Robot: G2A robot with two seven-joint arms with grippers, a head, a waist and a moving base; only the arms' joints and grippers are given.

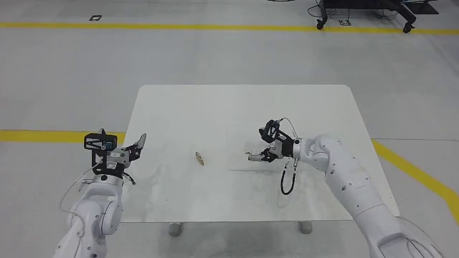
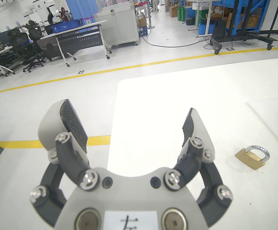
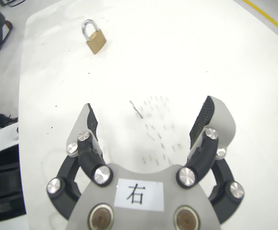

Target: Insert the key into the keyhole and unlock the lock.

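Two grippers flank the brass padlock (image 1: 199,159), which stands upright on the white table (image 1: 215,107). The left gripper (image 2: 129,111) hangs left of the padlock, fingers spread and empty. The right gripper (image 3: 148,104) is to its right, equally spread, with a thin grey strip (image 3: 136,108), perhaps the key, lying just before it.

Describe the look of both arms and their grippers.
The left arm and right arm have white rounded shells; a black cable loops at the right wrist. The left gripper and right gripper match: pale grey fingers, black ribbed pads, silver screws, a white label bearing a black character.
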